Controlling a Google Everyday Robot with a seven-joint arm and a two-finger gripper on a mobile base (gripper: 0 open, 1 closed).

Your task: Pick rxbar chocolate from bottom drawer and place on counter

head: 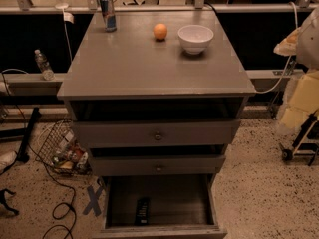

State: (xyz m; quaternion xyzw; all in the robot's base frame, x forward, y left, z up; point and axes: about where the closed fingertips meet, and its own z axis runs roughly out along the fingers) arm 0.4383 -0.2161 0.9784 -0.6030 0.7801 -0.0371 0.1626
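Speckled terrazzo floor, dim warm light, and a grey wooden cabinet dead centre. The robot's pincer gripper is partly in shot at the right edge, but I can't tell how far open it is or whether it holds anything, and places below are just as the camera sees them.

Nearest the camera, the deep grey bottom drawer is pulled right out. The flat, dark-wrapped rxbar chocolate lies on its floor, left of centre and near the front lip. There's pale print on the wrapper but I can't read it.

Above are the shallower grey middle drawer and top drawer, each with a small round knob.

On the smooth grey counter, all towards the back: a tall blue-and-silver can far left (lettering unreadable), a round orange fruit in the middle, and a white ceramic bowl just right of it, not touching.

Left of the cabinet on the floor is a wire basket of packets.
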